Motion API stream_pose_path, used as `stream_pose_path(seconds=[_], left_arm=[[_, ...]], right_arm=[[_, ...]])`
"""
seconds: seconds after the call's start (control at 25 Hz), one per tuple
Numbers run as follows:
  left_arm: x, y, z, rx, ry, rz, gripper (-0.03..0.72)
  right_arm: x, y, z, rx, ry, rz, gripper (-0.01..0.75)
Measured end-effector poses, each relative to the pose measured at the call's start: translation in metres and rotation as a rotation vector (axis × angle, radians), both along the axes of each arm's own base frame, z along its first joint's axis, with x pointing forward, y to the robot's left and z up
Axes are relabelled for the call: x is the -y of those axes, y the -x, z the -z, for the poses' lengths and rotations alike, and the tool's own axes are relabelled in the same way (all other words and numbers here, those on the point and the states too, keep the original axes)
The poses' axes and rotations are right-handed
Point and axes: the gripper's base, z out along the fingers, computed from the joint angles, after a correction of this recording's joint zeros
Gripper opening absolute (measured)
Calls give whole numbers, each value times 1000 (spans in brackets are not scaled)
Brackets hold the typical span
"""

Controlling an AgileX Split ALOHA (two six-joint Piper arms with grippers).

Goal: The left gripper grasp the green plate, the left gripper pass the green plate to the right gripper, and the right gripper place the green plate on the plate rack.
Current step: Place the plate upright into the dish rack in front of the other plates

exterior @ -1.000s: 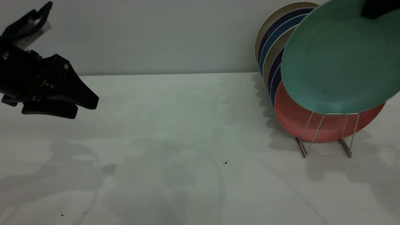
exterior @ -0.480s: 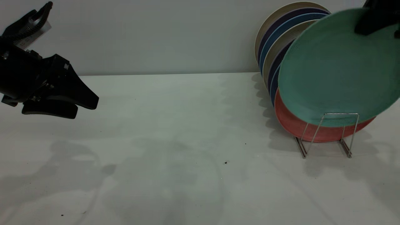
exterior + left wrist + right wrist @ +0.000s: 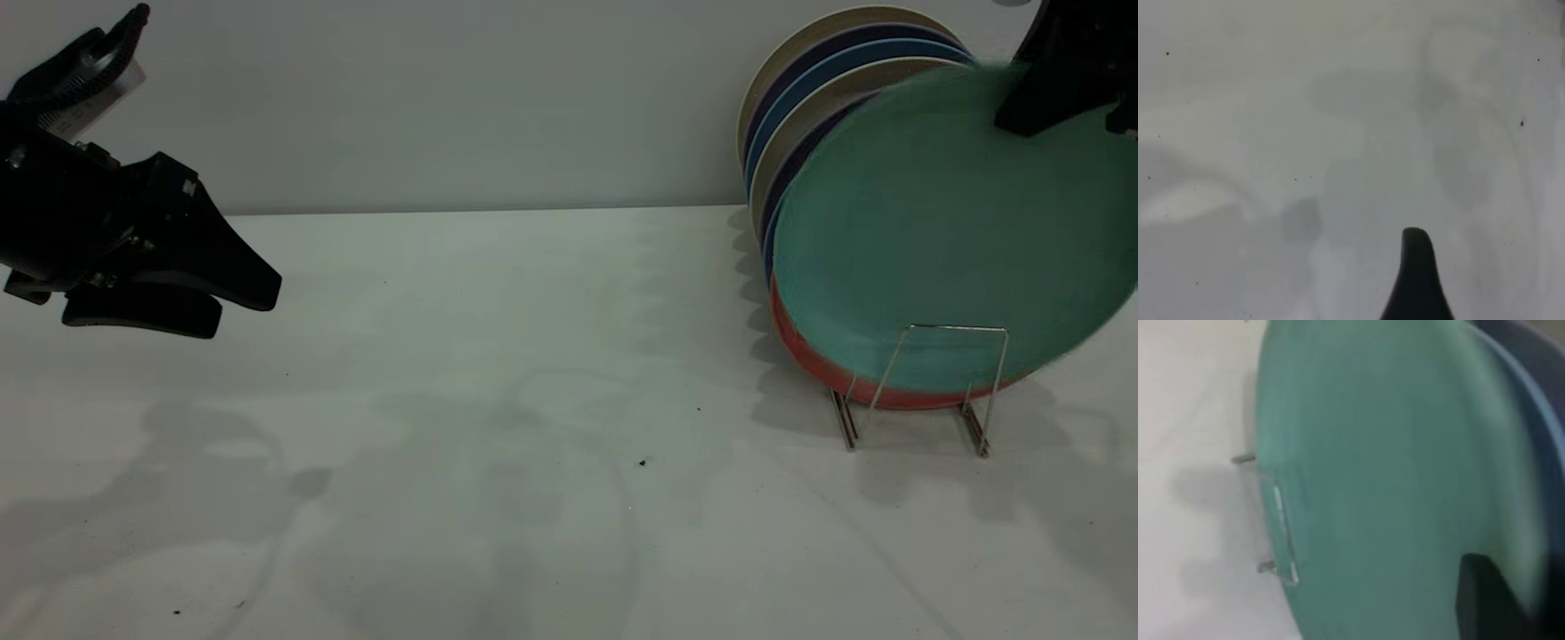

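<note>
The green plate (image 3: 933,240) stands nearly upright at the front of the plate rack (image 3: 925,373). Its lower edge sits behind the rack's front wire loop, and it covers most of the salmon-pink plate (image 3: 794,347). My right gripper (image 3: 1013,120) comes down from the top right and is opening at the plate's upper rim. In the right wrist view one of its fingers (image 3: 1488,607) lies against the green plate (image 3: 1378,487). My left gripper (image 3: 249,309) hovers over the table at the far left, open and empty. Its wrist view shows one finger (image 3: 1417,280) over bare table.
Behind the green plate, several blue and beige plates (image 3: 800,98) lean in the rack against the back wall. The white table (image 3: 533,356) stretches between the two arms with only small dark specks on it.
The right gripper has lowered the green plate down and slightly left onto the rack, so it now hides most of the pink plate. The rack shifted a little. The left arm has not moved.
</note>
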Motion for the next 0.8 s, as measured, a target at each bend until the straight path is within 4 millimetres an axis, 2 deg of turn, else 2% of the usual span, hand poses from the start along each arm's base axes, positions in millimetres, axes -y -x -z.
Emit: stream_pose_path(seconds=[0.2, 0.44, 0.6, 0.8], left_arm=[[0, 0, 0, -3, 2, -4, 592], [-3, 0, 2, -24, -35, -33, 592], [-11, 1, 7, -68, -134, -51, 592], [-22, -3, 1, -144, -256, -54, 592]], right_arm=[[-1, 1, 1, -23, -28, 27, 322], [-1, 2, 1, -65, -110, 142, 393], [-1, 5, -2, -156, -302, 410, 413], [-3, 15, -11, -312, -552, 777, 415]])
